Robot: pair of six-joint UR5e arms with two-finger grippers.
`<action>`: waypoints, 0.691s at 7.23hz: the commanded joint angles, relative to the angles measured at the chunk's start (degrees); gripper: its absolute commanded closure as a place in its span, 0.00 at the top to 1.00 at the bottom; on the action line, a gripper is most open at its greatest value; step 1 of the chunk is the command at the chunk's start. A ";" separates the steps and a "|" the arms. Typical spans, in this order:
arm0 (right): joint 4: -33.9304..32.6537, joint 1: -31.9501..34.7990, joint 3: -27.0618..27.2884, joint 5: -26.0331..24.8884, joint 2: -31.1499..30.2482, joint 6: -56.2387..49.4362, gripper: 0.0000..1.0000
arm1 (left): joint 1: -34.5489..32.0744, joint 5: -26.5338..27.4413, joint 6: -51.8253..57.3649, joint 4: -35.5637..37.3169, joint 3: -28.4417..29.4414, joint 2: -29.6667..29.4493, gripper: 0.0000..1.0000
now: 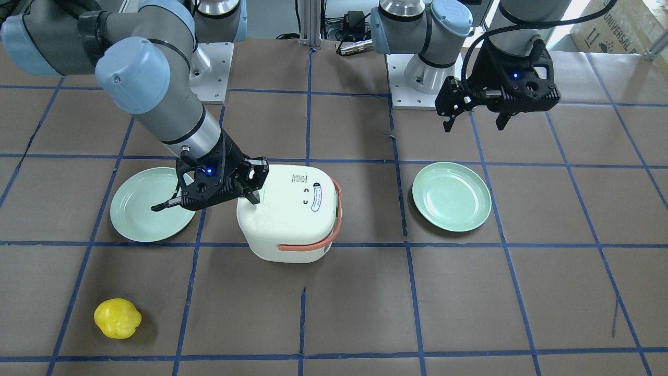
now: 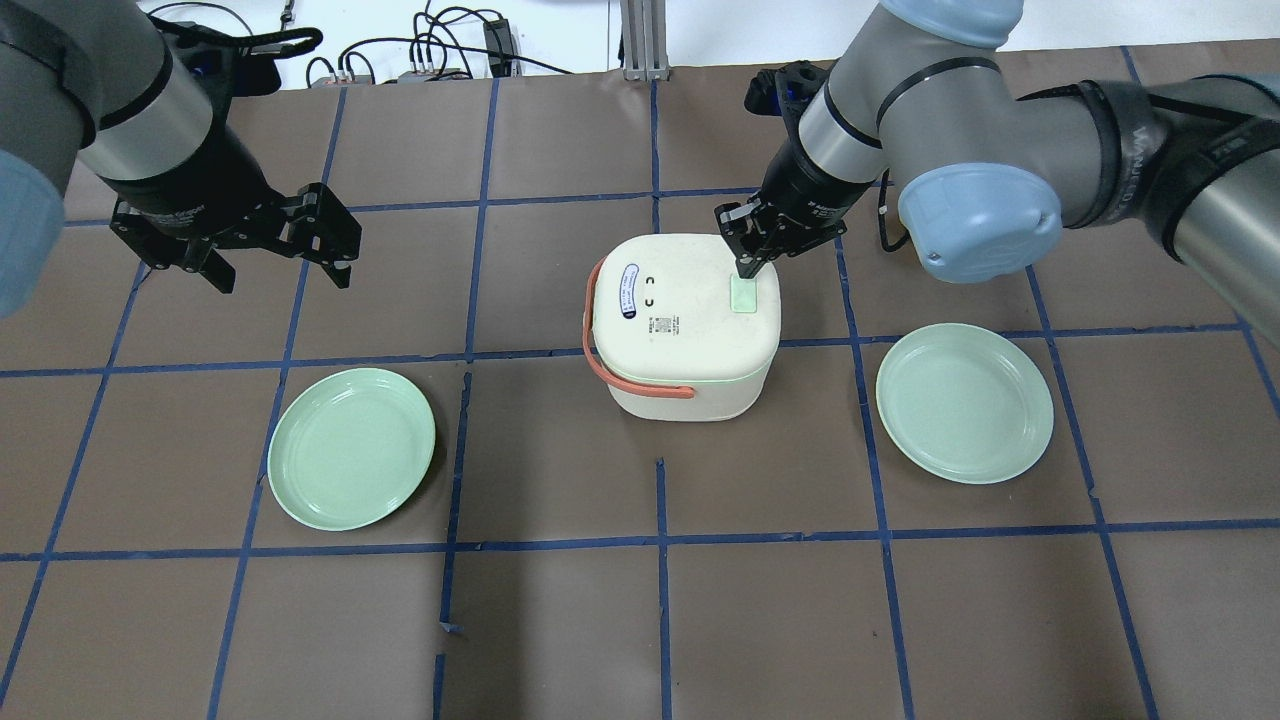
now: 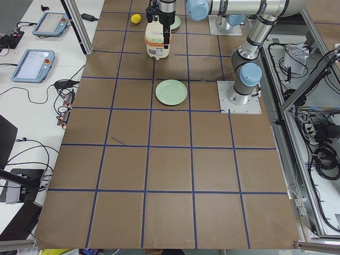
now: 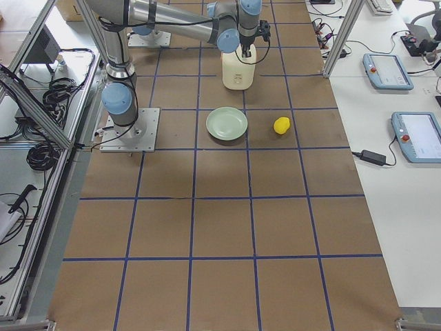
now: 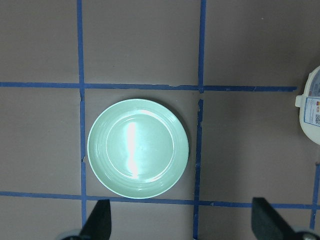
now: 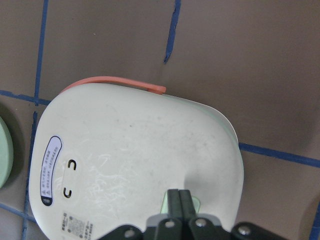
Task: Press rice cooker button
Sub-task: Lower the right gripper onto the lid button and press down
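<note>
Two claws, only one in reach. Right claw (image 2: 745,268) pressed together into a single blunt tip, pinching nothing, slanting down at button (image 2: 743,298). Button = pale green tab on top of cooker (image 2: 680,310), at 3 o'clock edge of that top seen from overhead, long axis running 12 to 6. Cooker in middle of table (image 2: 560,620), between left plate (image 2: 352,447) at 8 o'clock and right plate (image 2: 965,402) at 4 o'clock. Orange handle (image 2: 655,391) folded round 9 o'clock side, away from tab.

Key relation: tab directly beneath tip, no sideways gap. Same in wrist view: joined fingers (image 6: 178,196) centred on tab, green showing on both sides. Touching or just short of touching, cannot tell from these views. From overhead, tip nearer 12 o'clock end of tab than middle, possibly just camera angle.

Left claw (image 2: 283,270) spread wide, empty, hanging at 9 o'clock of cooker, well apart, above table near left plate. Not a candidate.

Judgement: calls for plain downward push, no lateral correction. Risk if tip truly off-centre: skidding off tab onto cooker top, or rocking cooker toward 9 o'clock.
</note>
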 commanded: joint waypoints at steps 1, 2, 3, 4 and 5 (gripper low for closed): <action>-0.03 0.21 0.19 0.00 -0.20 0.16 0.12 | 0.00 0.00 0.00 0.01 0.00 0.00 1.00; -0.03 0.21 0.62 0.00 -0.11 0.16 0.12 | 0.00 0.00 0.00 0.01 0.00 0.00 1.00; -0.03 0.21 0.71 0.00 -0.11 0.16 0.12 | 0.00 0.00 0.00 0.01 0.00 0.00 1.00; -0.03 0.21 0.89 0.00 -0.11 0.07 0.12 | 0.00 0.00 0.00 0.01 0.00 0.00 1.00; -0.03 0.21 0.98 0.00 -0.11 -0.01 0.12 | 0.00 0.00 0.00 0.01 0.00 0.00 1.00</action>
